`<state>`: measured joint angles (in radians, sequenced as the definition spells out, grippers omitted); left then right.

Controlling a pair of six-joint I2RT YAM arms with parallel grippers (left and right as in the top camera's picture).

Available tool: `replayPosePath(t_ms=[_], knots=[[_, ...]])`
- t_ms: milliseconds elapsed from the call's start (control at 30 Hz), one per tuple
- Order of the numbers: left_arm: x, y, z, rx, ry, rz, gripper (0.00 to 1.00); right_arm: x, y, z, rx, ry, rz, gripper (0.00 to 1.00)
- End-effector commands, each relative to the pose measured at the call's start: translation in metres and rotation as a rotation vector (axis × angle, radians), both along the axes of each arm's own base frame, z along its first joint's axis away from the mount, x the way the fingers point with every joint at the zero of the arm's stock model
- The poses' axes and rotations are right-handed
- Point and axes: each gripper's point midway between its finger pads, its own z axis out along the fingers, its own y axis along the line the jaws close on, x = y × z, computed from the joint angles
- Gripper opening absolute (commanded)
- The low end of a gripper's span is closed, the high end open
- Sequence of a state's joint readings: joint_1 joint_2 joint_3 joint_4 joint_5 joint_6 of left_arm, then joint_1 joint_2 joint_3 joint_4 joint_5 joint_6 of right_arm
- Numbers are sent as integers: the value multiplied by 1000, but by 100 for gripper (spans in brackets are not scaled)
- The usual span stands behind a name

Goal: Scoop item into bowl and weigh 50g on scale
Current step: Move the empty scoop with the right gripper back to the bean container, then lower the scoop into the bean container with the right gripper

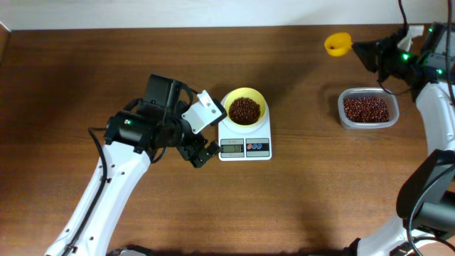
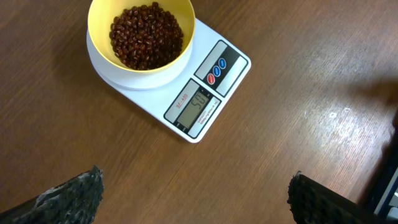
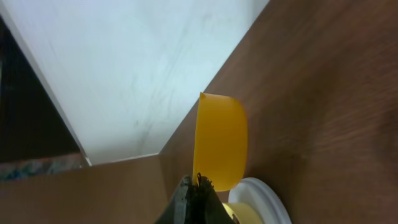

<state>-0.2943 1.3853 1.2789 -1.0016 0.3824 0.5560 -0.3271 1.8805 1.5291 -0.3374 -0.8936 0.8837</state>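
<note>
The pale yellow bowl (image 1: 261,103) stands on the white scale (image 1: 245,135) and holds a heap of reddish-brown beans (image 1: 244,110). In the left wrist view the bowl (image 2: 98,31), the beans (image 2: 147,34) and the scale (image 2: 158,99) show ahead of the fingers, and the display reads about 50. My left gripper (image 1: 205,135) is open and empty just left of the scale, with its fingers wide apart over bare table (image 2: 196,199). My right gripper (image 1: 360,50) is at the far right back, shut on the handle of a yellow scoop (image 1: 338,44). In the right wrist view the scoop (image 3: 221,143) looks empty.
A clear plastic container (image 1: 343,107) with more beans (image 1: 366,108) stands at the right, below the right gripper. A white round rim (image 3: 264,196) shows beside the scoop in the right wrist view. The table's back edge meets a white wall (image 3: 124,68).
</note>
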Motion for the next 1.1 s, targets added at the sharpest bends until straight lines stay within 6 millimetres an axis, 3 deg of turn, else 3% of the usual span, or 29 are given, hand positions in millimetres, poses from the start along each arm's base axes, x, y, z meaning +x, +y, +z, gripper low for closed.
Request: replayPosePath(t_ms=[0, 100, 267, 400, 600, 700, 933, 1067], knots=[[-2, -2, 1, -15, 3, -2, 99, -6, -16, 9, -29, -38, 1, 4], [-2, -2, 1, -15, 3, -2, 99, -21, -38, 0, -64, -3, -18, 4], [-2, -2, 1, -15, 3, -2, 99, -68, -73, -20, -138, 78, -2, 4], [-2, -2, 1, -15, 3, -2, 99, -91, -84, -28, -219, 70, 54, 4], [-2, -2, 1, -15, 3, -2, 99, -121, -101, -65, -487, 181, 156, 4], [-2, -2, 1, -15, 3, -2, 99, -125, -110, -71, -588, 198, 183, 4], [-2, -2, 1, -15, 3, -2, 99, -110, -98, -38, -931, -100, 419, 4], [-2, -2, 1, -15, 3, -2, 99, -103, -90, -46, -1153, -73, 550, 4]])
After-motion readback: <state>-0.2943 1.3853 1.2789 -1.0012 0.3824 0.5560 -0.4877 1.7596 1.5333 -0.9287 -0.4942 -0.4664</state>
